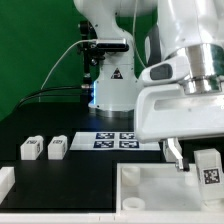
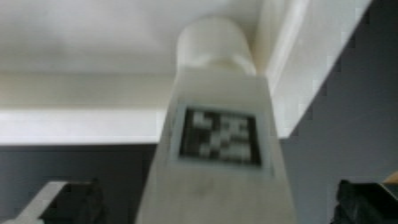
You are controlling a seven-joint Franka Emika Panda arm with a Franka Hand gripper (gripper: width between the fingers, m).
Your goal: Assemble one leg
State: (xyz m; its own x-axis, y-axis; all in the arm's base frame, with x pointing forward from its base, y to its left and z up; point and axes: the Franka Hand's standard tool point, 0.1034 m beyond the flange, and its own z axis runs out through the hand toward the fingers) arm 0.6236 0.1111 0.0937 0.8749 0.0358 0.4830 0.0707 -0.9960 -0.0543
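Observation:
A white leg [image 1: 207,167] with a black-and-white tag stands upright at the white tray's [image 1: 150,192] corner on the exterior view's right. My gripper [image 1: 196,157] hangs over it, with the leg between the fingers. In the wrist view the leg [image 2: 217,120] runs up the middle and its far end meets the tray's corner [image 2: 107,100]. The dark fingertips [image 2: 63,203] show on either side of the gripper's [image 2: 214,208] centre, with a dark gap between each and the leg, so the gripper is open. Two more legs [image 1: 31,149] [image 1: 57,148] lie on the black table at the exterior view's left.
The marker board [image 1: 118,139] lies in front of the arm's base [image 1: 110,85]. Another white part [image 1: 5,181] sits at the exterior view's lower left edge. Cables run behind the base against a green backdrop.

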